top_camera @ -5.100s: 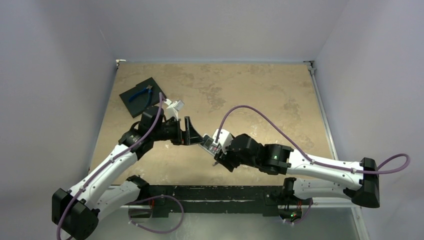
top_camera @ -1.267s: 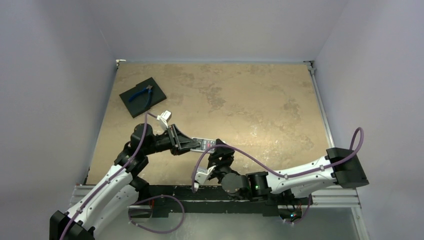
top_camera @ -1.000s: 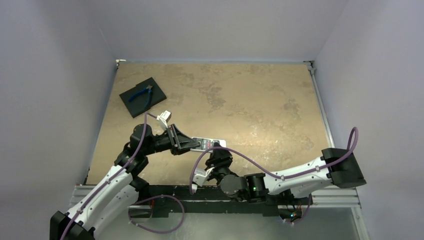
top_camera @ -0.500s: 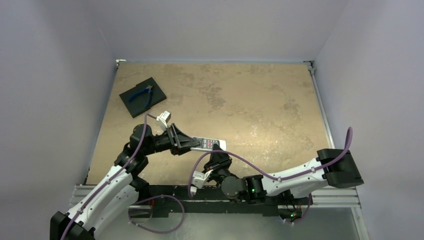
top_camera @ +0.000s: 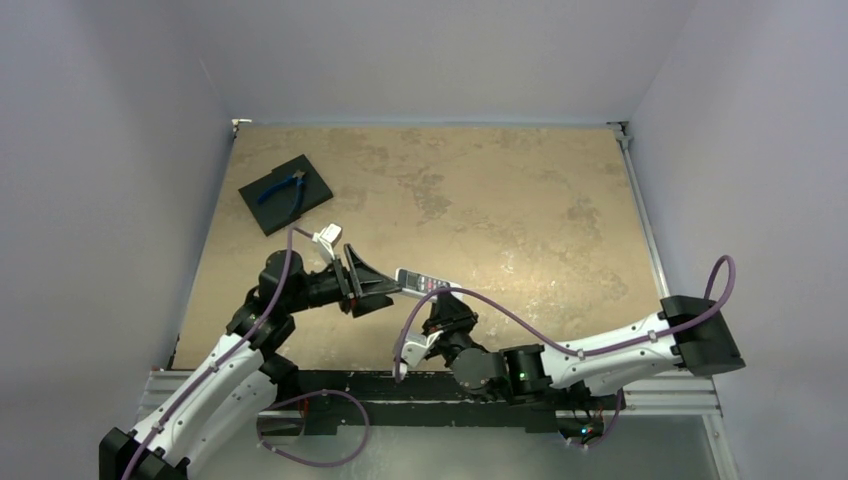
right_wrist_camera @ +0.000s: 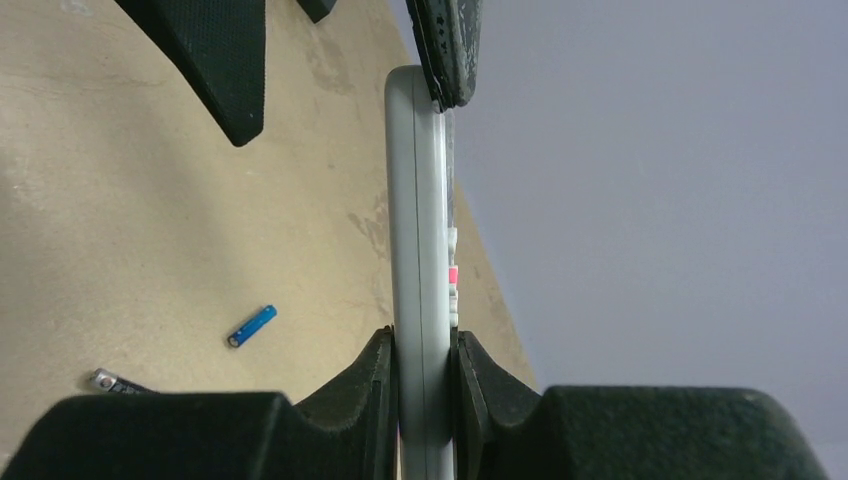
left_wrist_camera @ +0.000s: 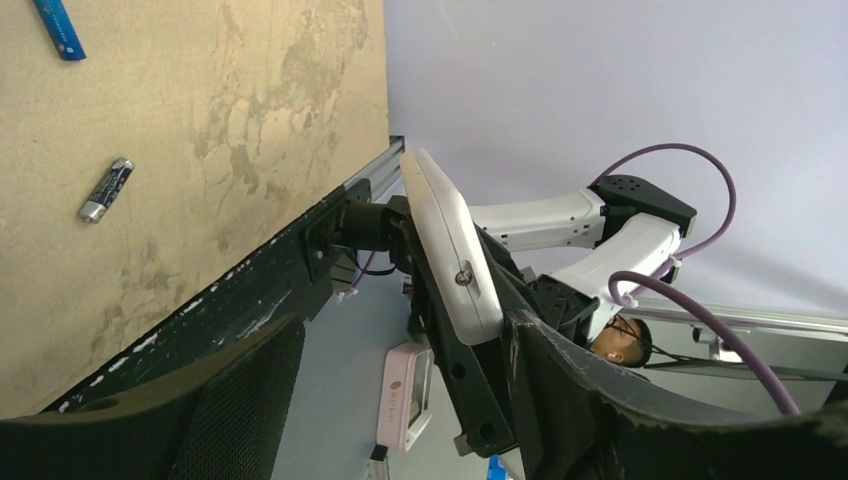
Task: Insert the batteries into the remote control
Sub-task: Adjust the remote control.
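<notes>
Slim white remote control (right_wrist_camera: 419, 250) sits edge-on in right end effector (right_wrist_camera: 424, 355)

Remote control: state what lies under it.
The small white rectangular remote control is held off the tan table, edge-on in the right pincer. Below, off to one side, lie a slim blue battery and a dark grey battery; tabletop behind its body is hidden.

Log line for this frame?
right gripper: shut on remote | left gripper: open, at remote's end | blue battery, grey battery: on table, not loaded
</notes>
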You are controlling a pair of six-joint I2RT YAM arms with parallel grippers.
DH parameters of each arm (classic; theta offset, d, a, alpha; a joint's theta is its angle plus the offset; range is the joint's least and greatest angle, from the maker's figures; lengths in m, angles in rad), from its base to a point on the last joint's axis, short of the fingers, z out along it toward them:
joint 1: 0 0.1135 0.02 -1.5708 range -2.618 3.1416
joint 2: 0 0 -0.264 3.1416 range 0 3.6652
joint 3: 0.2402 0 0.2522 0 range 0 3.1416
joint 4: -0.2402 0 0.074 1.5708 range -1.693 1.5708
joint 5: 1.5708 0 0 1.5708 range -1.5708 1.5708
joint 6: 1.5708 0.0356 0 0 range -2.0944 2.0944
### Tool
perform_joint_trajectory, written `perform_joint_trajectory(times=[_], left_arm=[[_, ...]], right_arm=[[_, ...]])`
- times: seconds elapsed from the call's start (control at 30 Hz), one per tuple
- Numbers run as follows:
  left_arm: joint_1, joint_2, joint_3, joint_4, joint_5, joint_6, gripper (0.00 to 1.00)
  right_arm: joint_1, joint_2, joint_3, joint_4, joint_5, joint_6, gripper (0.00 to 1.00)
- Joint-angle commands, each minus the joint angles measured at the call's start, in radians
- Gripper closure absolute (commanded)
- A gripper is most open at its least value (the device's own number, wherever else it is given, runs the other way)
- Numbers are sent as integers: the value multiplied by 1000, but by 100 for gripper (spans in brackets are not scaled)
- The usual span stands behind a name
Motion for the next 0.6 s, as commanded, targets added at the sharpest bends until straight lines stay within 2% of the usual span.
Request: perform_joint_trajectory(times=[0.0,0.23,0.43,0.57], left_arm=[[3,0,38,-60,-15,80,27],[3,14,90,-109,-48,170,21],[3,30,154,-178,-82,260,19],[3,41,193,-207,-92,322,19]], right_arm=[[-11,-66,60,-198,-41,223,100],[-49,-132,98,-414,-157,402,100],[-142,-172,153,-593,-302,556,100],[-204,-205,185,-652,-439,628,100]])
